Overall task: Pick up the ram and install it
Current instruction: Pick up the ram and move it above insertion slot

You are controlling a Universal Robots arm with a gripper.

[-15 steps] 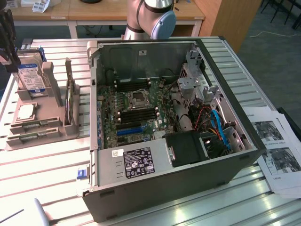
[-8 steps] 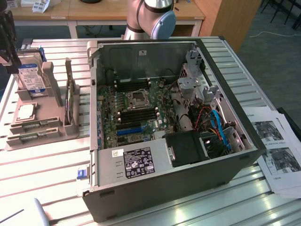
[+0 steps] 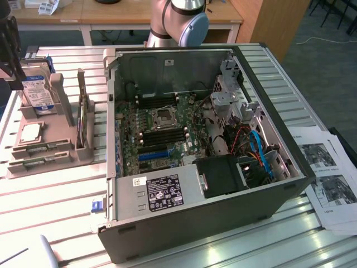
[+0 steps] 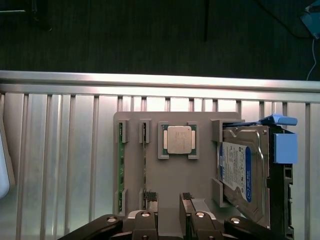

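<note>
Open computer case (image 3: 184, 223); beside it a grey holder (image 4: 170, 175) — hard drive (image 4: 242, 170), processor chip (image 4: 179, 139).

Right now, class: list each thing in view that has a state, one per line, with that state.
gripper: open, holding nothing, above the holder.
ram: standing on edge in a holder slot, not picked up.
processor chip: lying flat in its recess.
hard drive: upright in the holder.
computer case: on its side, panel off, motherboard exposed.
</note>
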